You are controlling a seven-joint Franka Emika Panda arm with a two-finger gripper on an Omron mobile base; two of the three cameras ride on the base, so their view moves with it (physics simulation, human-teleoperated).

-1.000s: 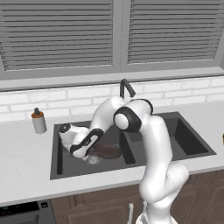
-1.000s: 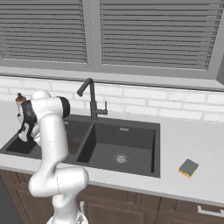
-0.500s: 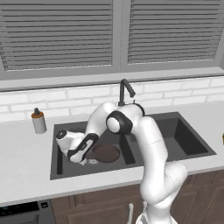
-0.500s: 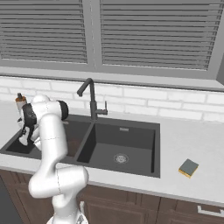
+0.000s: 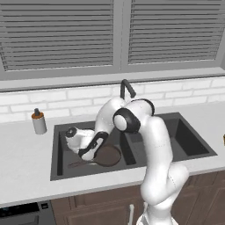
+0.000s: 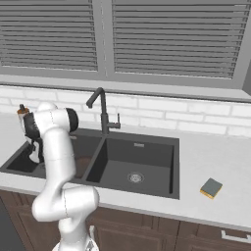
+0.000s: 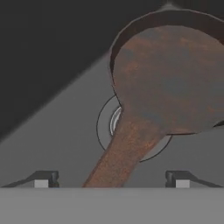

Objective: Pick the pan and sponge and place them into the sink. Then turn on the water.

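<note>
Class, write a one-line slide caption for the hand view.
Open tool above the pan, whose handle lies across the sink drain.

Glossy white arm [image 5: 154, 145] of rounded segments with dark joint caps (gripper fingertips dark too)

Grey blinds [image 5: 61, 35] — white brick wall [image 6: 196, 125], brown cabinets [image 6: 162, 235]
</note>
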